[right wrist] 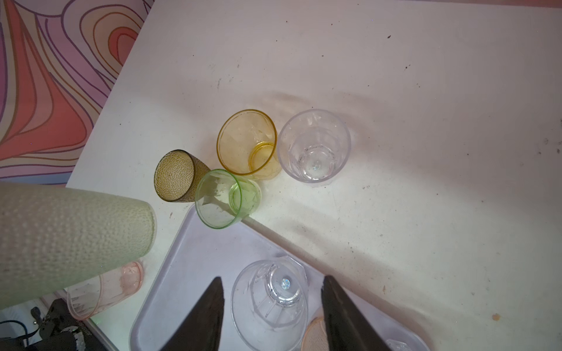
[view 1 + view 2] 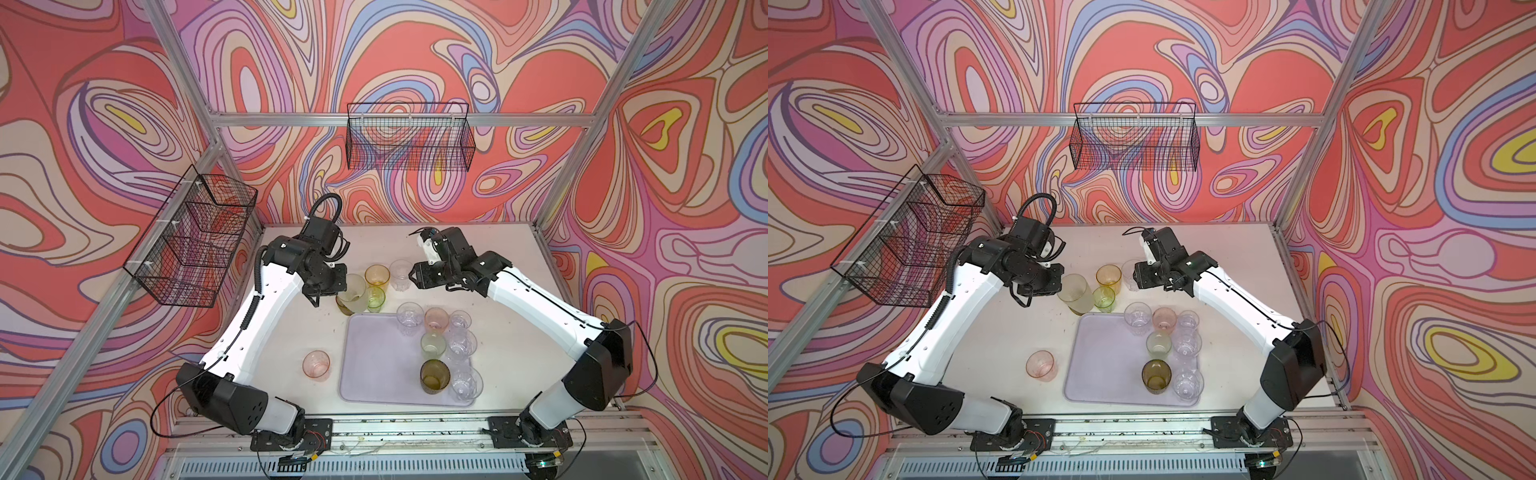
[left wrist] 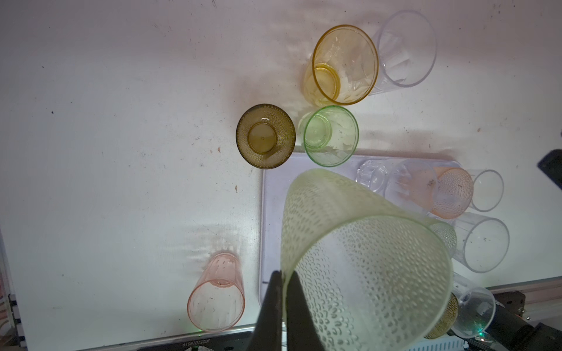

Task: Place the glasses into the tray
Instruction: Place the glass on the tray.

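Left gripper (image 3: 284,273) pinching rim wall of frosted glass (image 3: 349,243), tilted, in air by tray (image 2: 374,365) far-left corner. Light, thin, slick plastic: expect swing, so you lower slow. Right gripper (image 1: 270,281) jaws apart, empty, over clear glass (image 1: 270,304) in tray.

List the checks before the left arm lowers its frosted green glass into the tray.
1. Grip: left claw shut on rim of the frosted green glass: ok.
2. Glass over the tray: not ok; in a top view it hangs past the far corner.
3. Landing spot: ok; tray side near the left arm bare.
4. Neighbours: olive glass and green glass close beneath it: not ok, bump risk.
5. Other arm: right claw open astride the clear glass, off that spot: ok.
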Action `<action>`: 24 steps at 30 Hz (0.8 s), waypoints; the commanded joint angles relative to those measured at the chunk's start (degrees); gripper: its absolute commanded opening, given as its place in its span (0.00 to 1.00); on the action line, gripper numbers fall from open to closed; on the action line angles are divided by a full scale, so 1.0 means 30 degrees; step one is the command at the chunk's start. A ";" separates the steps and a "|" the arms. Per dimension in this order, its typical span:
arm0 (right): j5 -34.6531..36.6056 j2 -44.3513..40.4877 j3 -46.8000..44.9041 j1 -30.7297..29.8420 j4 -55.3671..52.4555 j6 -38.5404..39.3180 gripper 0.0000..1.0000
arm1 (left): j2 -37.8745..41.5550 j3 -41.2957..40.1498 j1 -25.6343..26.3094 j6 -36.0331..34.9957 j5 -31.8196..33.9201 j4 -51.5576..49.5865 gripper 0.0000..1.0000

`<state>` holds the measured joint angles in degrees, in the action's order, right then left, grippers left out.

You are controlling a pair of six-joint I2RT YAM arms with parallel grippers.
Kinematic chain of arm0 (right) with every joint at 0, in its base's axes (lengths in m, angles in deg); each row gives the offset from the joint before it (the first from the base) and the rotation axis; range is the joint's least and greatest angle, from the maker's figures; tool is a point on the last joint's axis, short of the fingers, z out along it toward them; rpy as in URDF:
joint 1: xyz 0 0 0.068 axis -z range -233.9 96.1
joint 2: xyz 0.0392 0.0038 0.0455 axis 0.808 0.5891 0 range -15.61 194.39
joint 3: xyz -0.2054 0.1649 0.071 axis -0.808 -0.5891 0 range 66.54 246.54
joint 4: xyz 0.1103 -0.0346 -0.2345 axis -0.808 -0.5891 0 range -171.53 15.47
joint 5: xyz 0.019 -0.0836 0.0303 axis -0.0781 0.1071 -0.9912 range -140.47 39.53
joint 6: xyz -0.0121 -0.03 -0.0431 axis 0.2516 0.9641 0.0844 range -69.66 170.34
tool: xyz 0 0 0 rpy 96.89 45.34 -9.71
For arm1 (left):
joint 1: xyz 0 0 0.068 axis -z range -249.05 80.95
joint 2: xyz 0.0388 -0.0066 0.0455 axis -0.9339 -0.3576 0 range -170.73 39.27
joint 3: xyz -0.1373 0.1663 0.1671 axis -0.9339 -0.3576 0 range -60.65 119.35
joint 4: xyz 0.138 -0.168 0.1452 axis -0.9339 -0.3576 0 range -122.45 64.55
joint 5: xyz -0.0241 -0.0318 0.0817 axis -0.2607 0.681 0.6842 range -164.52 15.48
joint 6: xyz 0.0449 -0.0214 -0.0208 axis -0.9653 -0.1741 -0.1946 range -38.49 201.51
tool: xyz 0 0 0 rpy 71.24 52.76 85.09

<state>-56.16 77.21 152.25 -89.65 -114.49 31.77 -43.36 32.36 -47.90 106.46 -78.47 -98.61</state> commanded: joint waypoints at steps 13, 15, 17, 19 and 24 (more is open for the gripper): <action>-0.2119 0.1244 0.0354 0.0490 0.1105 -0.1060 0.56 | 0.2610 -0.4180 0.2188 0.2986 0.0560 0.0541 0.00; -0.2249 0.1154 0.0169 0.0477 0.1185 -0.1464 0.56 | 0.3024 -0.5005 0.2693 0.3439 0.0402 0.1240 0.00; -0.2227 0.0918 -0.0114 0.0482 0.1391 -0.1909 0.56 | 0.3293 -0.5534 0.3062 0.3806 0.0466 0.1609 0.00; -0.2126 0.0714 -0.0211 0.0490 0.1341 -0.2161 0.56 | 0.3566 -0.6062 0.3318 0.4108 0.0633 0.1955 0.00; -0.2239 0.0484 -0.0299 0.0490 0.0704 -0.2511 0.57 | 0.3442 -0.6424 0.3954 0.4272 0.0537 0.2153 0.00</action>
<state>-62.20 80.29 152.03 -88.36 -111.67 25.74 -33.48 13.30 -37.19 117.34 -77.40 -93.52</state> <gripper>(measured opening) 0.566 0.061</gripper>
